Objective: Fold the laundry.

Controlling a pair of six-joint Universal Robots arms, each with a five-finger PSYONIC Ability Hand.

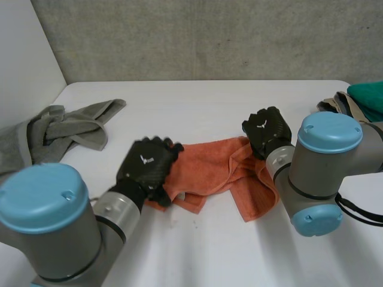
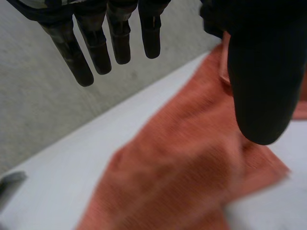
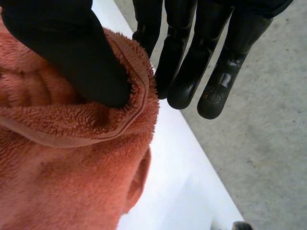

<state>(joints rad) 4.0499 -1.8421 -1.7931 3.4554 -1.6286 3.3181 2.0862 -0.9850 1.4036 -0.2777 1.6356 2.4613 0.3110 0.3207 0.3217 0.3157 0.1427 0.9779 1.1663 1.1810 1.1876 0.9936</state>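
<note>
An orange towel [image 1: 209,170] lies crumpled in the middle of the white table [image 1: 209,101]. My left hand [image 1: 146,167] hovers over the towel's left end. In the left wrist view this hand [image 2: 261,81] is open, its fingers [image 2: 96,43] straight and apart from the thumb, and the orange towel [image 2: 187,177] lies below with nothing between them. My right hand [image 1: 267,131] is at the towel's far right corner. In the right wrist view its thumb [image 3: 67,48] pinches the hemmed edge of the orange towel [image 3: 72,163] against the fingers [image 3: 192,62].
A grey towel [image 1: 66,128] lies bunched at the table's left side. A pile of clothes [image 1: 359,98], green and beige, sits at the far right corner. Bare table stretches behind the orange towel and along the front edge.
</note>
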